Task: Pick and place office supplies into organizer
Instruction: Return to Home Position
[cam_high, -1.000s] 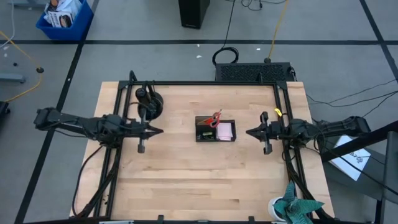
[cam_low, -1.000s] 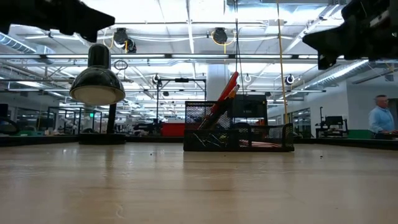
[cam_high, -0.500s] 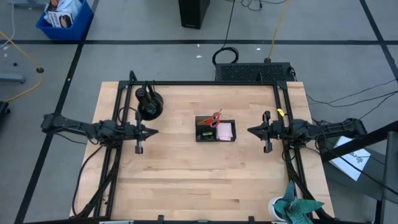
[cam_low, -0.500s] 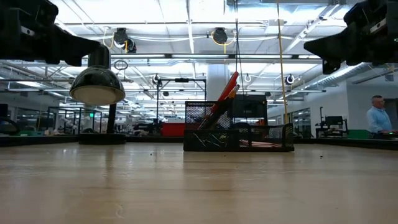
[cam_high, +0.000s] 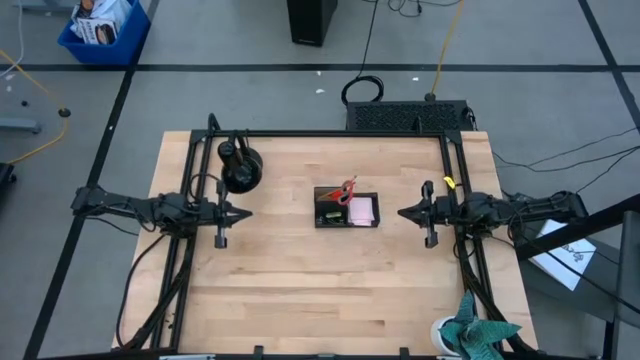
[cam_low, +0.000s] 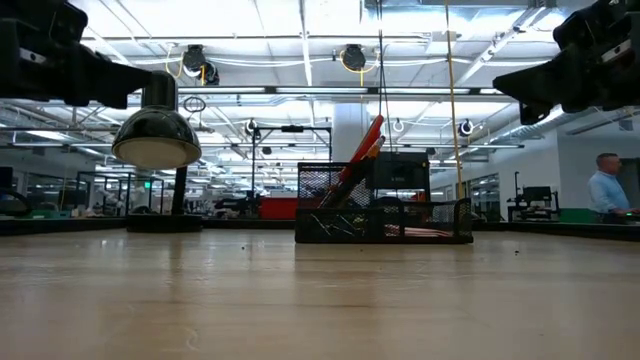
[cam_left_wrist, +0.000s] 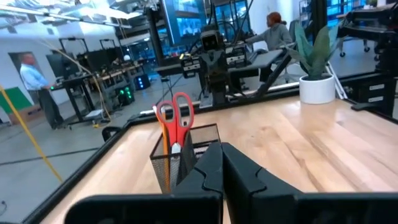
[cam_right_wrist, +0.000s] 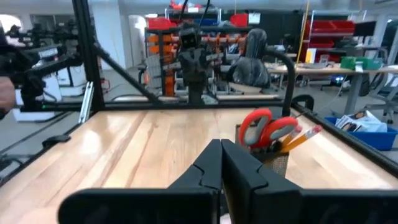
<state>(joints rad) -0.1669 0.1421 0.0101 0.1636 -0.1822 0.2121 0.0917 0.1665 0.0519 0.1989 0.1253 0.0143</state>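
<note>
The organizer (cam_high: 330, 224) is standing straight ahead of both arms, its long axis running between them, nearer to the right fingers (cam_high: 402, 212) than the left fingers (cam_high: 243, 211). Both pairs are pressing shut, holding nothing. The red-handled scissors (cam_high: 347, 189) are leaning handles-up in its end facing the left fingers.

Left gripper (cam_high: 245, 211) and right gripper (cam_high: 401, 212) flank the organizer (cam_high: 318, 210) holding red scissors (cam_high: 347, 188) and pink notepad (cam_high: 364, 209)

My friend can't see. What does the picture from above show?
A black organizer sits on the wooden table, holding red-handled scissors and a pink notepad. The left gripper and right gripper, both shut and empty, point at it from either side.
</note>
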